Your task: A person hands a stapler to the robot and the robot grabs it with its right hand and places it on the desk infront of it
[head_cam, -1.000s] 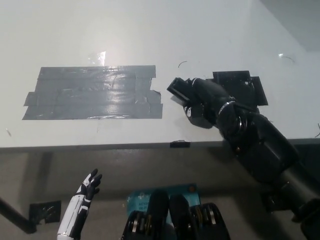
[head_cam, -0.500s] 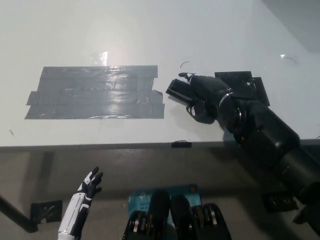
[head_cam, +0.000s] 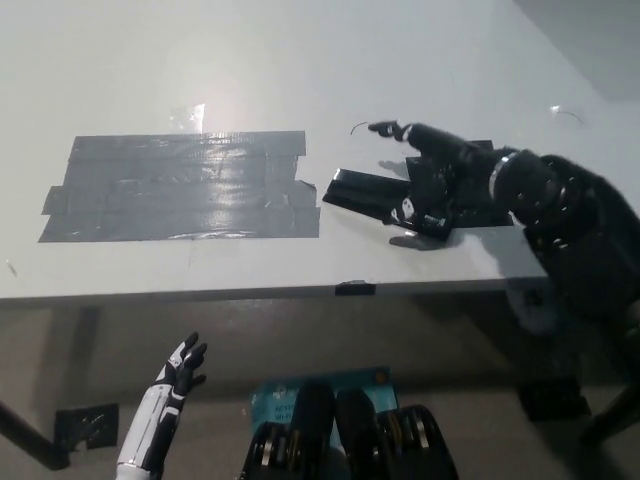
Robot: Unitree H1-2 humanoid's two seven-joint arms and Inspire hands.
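White desk [head_cam: 300, 60] fills the top of the frame, and its front edge runs across the middle. On the left of the desk I see a big patch of grey tape [head_cam: 180, 185]. A smaller patch of black tape [head_cam: 480, 205] sits on the right.

Just right of the grey tape, near the middle of the frame, lies the stapler [head_cam: 362, 192]. It is black and long, and it lies flat on the desk.

My right hand [head_cam: 432, 185] is at the stapler's right end. Its fingers are spread apart, one pointing up and left, and others lie low by the desk. I think the hand is open and not squeezing the stapler. Both are black, so I cannot tell if they are touching where they meet.

My left hand [head_cam: 178, 372] rests at the lower left of the frame, below the desk edge. Its fingers are apart and it holds nothing.

I judge that the stapler is already put down, so this is the letting-go step. Next I would need to lift the right hand up and pull it back to the right. I should go slowly, so a finger does not catch the stapler and drag it.
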